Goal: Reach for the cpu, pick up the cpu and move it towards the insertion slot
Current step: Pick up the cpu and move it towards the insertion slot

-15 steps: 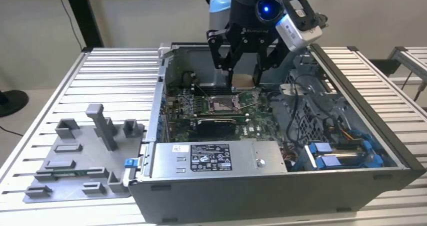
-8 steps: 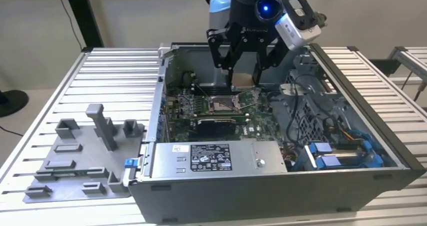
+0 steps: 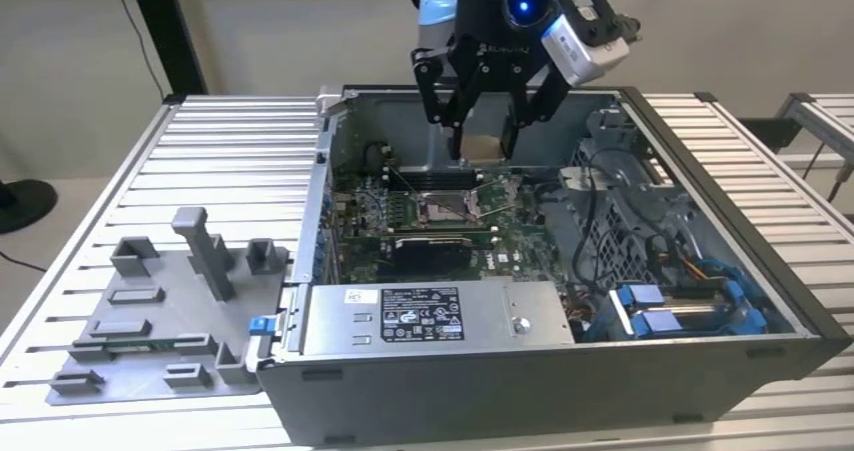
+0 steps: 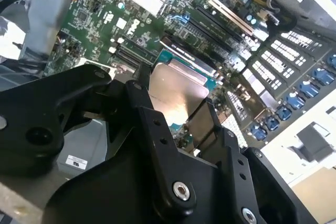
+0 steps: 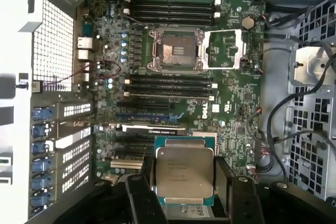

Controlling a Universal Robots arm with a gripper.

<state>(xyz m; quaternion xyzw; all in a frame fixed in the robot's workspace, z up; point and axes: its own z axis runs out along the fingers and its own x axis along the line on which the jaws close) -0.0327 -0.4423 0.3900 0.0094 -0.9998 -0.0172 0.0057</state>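
- In the exterior view the gripper [image 3: 483, 143] hangs at the upper centre of the frame, above the open computer case [image 3: 747, 271], with its jaws pinching the cpu [image 3: 483, 141] by two opposite edges.
- In the first wrist view the cpu [image 5: 185, 171] sits at the lower centre, held flat between the fingers [image 5: 224, 182]; the insertion slot [image 5: 174, 50] lies well apart from it, in the upper centre of the green board.
- The grip is only on thin edges, so the chip could slip or tilt if the arm jerks.
- A tilted chip could hit the socket frame.
- The contact of the fingers with the cpu edges is partly hidden, and the slot's pins are too small to see.
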